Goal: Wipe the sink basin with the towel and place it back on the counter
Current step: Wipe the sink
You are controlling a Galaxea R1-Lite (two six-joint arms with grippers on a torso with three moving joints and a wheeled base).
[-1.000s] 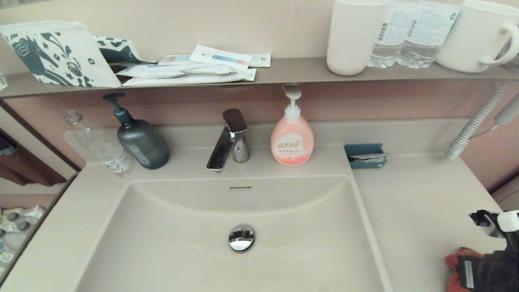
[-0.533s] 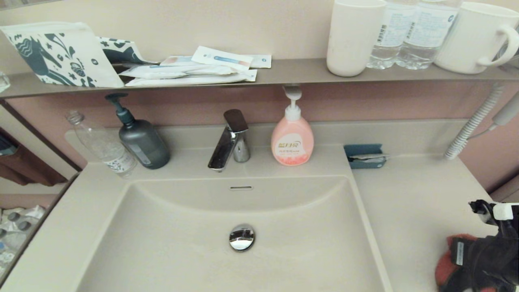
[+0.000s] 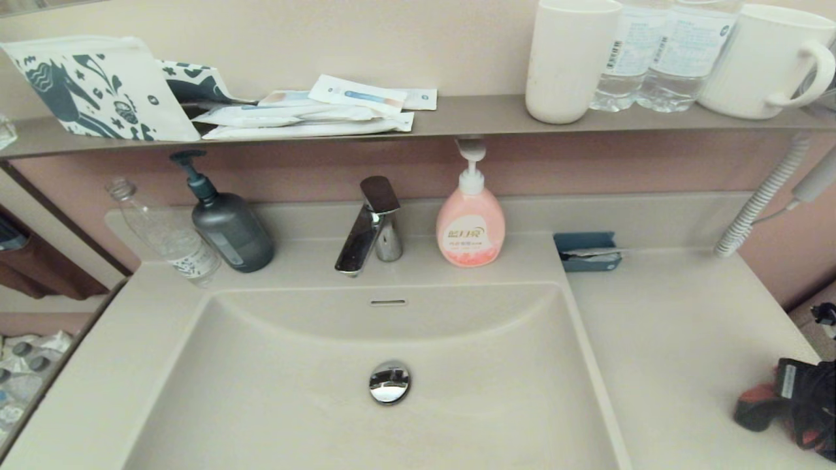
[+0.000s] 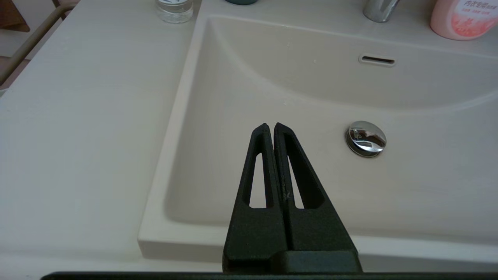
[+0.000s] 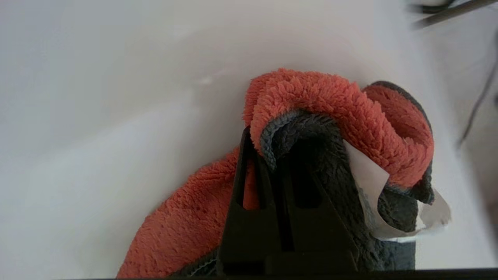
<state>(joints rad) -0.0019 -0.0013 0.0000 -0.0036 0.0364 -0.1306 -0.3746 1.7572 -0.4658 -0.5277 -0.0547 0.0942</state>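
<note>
I have the small fluffy microfibre towel (image 5: 311, 101), red-orange on one face and dark grey on the other, bunched up and pinched in my right end effector (image 5: 286, 155), whose black fingers are clamped together on a fold of it. A white label sticks out of the folds. The towel sits low over the smooth beige worktop (image 3: 679, 326), well to the right of the wide rectangular beige sink basin (image 3: 294, 405) and close to the worktop's right edge; I can't tell whether the cloth touches the surface. In the head view only a bit of red cloth (image 3: 757, 403) shows beside the dark end effector (image 3: 800, 408). My left end effector (image 4: 270, 126) hangs over the basin's left front part, fingers pressed together on nothing, with the round chrome drain plug (image 4: 365, 138) near it, towards the basin's middle.
</note>
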